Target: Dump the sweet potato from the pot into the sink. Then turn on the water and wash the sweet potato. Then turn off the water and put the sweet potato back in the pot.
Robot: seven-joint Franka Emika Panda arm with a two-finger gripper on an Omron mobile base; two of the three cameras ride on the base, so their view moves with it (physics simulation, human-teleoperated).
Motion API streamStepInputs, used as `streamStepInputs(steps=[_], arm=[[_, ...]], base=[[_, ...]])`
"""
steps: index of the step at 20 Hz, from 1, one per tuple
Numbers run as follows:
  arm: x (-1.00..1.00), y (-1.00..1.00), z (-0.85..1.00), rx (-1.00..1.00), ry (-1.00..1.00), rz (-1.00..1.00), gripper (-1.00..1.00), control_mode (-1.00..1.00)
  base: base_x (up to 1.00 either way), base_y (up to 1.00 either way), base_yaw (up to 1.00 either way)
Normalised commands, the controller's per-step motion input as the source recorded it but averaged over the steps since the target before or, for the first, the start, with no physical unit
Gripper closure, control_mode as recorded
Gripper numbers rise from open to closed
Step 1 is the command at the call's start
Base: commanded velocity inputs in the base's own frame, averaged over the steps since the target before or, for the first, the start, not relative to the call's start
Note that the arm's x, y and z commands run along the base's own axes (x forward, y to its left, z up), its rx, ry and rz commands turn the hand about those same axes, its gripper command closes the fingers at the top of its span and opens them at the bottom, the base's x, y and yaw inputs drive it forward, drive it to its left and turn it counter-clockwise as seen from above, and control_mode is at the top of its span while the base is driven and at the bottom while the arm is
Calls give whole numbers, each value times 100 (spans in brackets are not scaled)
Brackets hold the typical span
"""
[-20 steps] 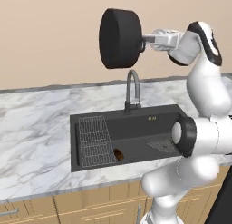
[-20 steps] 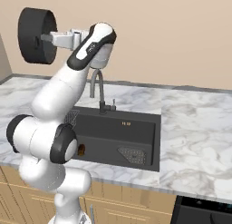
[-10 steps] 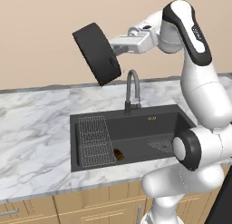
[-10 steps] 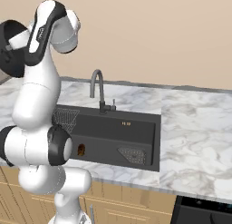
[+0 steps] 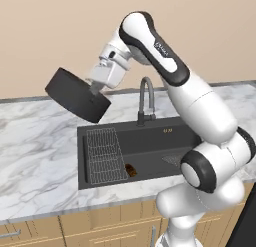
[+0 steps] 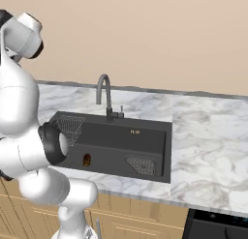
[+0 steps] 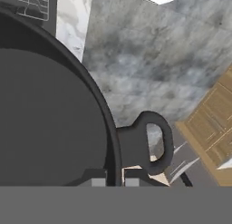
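Dark grey pot [image 5: 77,95] is hanging tilted above the marble tabletop [image 5: 35,156], the tool [image 7: 114,181] clamping its rim, while the sweet potato [image 5: 130,170] is lying in the sink [image 5: 150,141] at 5 o'clock.

Grey-veined marble counter [image 5: 35,156] (over wooden cabinets [image 5: 75,231]), dark sink [image 5: 150,141] recessed in it, sweet potato [image 5: 130,170] on basin floor.

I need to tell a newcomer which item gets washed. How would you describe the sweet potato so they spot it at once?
Find the dark sink set in the marble counter. On its floor, just right of the wire rack, lies the sweet potato: a small reddish-brown lump, the only warm-coloured thing in the grey basin.
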Motion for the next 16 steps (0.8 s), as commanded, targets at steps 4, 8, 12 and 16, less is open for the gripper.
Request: streamStepInputs(steps=[4, 8, 12, 16], arm=[[-8, 80, -73, -29, -7, 0, 100, -100], [-17, 76, -67, -28, -11, 0, 100, -100], [-7, 66, -76, -25, -10, 0, 100, -100], [0, 43, -78, -22, -12, 0, 100, -100]], base=[[0, 0, 0], [0, 0, 0], [0, 0, 0], [0, 0, 0]])
